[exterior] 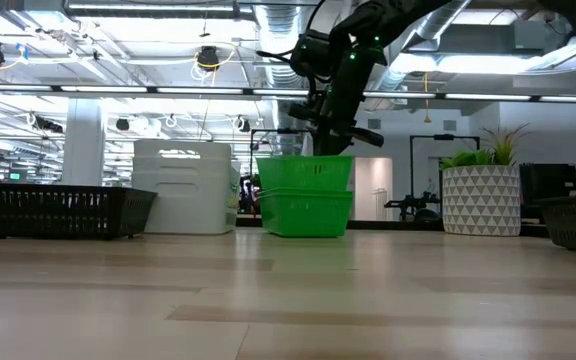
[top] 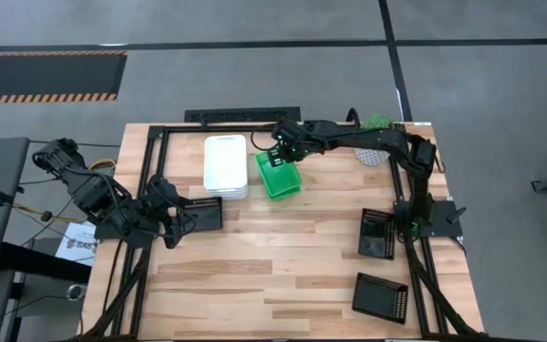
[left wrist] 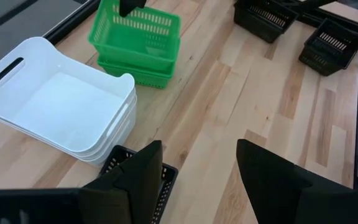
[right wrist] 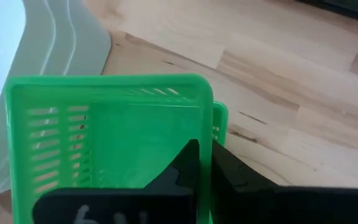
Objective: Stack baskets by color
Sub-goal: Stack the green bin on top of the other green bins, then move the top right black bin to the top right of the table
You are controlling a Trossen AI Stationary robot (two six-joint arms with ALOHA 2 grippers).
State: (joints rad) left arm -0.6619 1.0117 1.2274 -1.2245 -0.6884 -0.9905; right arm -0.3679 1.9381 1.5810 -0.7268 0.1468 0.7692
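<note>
right hand (right wrist: 205, 180) pinching green basket (right wrist: 104, 143), no legible labels

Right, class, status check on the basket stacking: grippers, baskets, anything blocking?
Right gripper at the green baskets, jaws nipping the top one's rim. Left gripper open over a black basket. White stack done. Nothing blocking.

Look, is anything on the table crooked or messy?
A bit. The green stack sits twisted next to the straight white stack, and its top basket isn't fully pushed down. The right gripper is on its rim. The three black baskets lie scattered, not yet stacked.
</note>
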